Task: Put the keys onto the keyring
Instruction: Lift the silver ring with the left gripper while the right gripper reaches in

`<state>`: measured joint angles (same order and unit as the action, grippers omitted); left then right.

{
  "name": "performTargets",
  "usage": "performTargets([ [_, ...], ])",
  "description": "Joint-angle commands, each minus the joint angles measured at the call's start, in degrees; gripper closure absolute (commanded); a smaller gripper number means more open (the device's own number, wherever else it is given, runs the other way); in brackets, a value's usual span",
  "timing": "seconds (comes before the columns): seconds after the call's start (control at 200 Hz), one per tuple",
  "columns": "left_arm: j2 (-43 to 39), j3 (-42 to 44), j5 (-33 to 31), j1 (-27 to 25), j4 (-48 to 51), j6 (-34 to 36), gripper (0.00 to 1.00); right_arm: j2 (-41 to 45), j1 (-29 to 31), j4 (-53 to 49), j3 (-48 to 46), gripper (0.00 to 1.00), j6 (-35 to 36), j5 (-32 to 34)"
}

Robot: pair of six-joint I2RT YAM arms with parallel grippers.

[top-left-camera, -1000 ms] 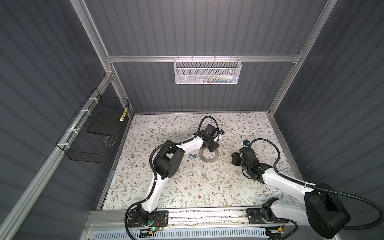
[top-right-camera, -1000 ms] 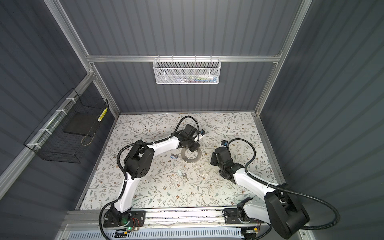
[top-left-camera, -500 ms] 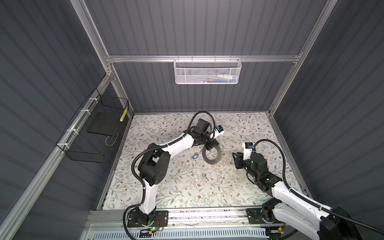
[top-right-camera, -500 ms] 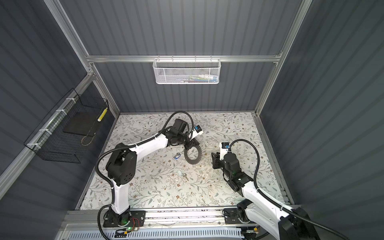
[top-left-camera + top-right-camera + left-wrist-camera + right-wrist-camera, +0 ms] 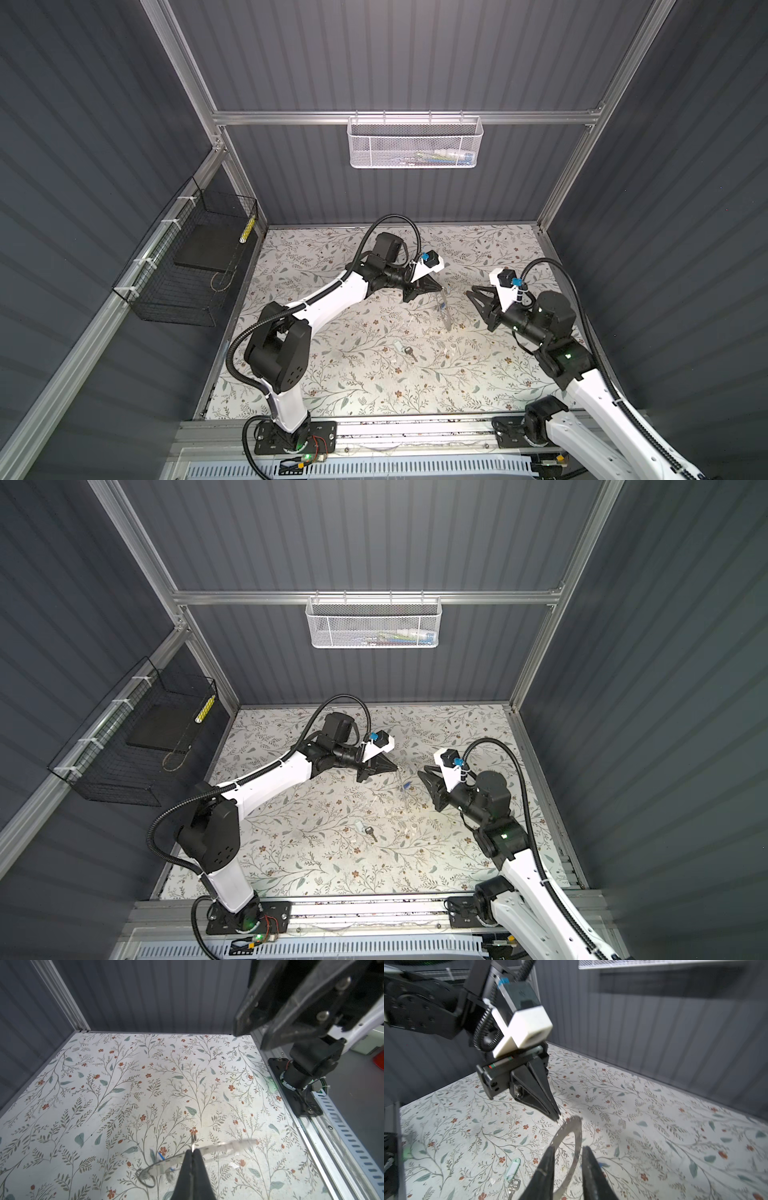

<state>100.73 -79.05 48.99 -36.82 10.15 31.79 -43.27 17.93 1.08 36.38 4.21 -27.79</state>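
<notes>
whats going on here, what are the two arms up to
The left gripper is shut on the upper rim of a large flat grey metal ring, holding it up on edge over the floral-patterned table. The right gripper faces the ring from close by, jaws apart and holding nothing. A small silver key with a whitish head lies on the table, untouched and not yet on the ring.
</notes>
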Motion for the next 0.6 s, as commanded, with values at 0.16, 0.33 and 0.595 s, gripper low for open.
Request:
performTargets([
  [0.16,-5.5,3.6,7.0,-0.2,-9.4,1.0,1.00,-3.3,-0.7,-9.6,5.9,0.76,8.3,-10.3],
  [0.33,-6.5,5.0,8.7,-0.2,-12.5,-0.5,1.00,-3.6,-0.7,-7.8,5.0,0.78,8.6,-11.6],
  [0.595,-5.8,4.9,11.7,-0.3,-16.2,-3.6,1.00,-4.9,-0.7,-7.1,5.2,0.79,10.2,-14.6],
])
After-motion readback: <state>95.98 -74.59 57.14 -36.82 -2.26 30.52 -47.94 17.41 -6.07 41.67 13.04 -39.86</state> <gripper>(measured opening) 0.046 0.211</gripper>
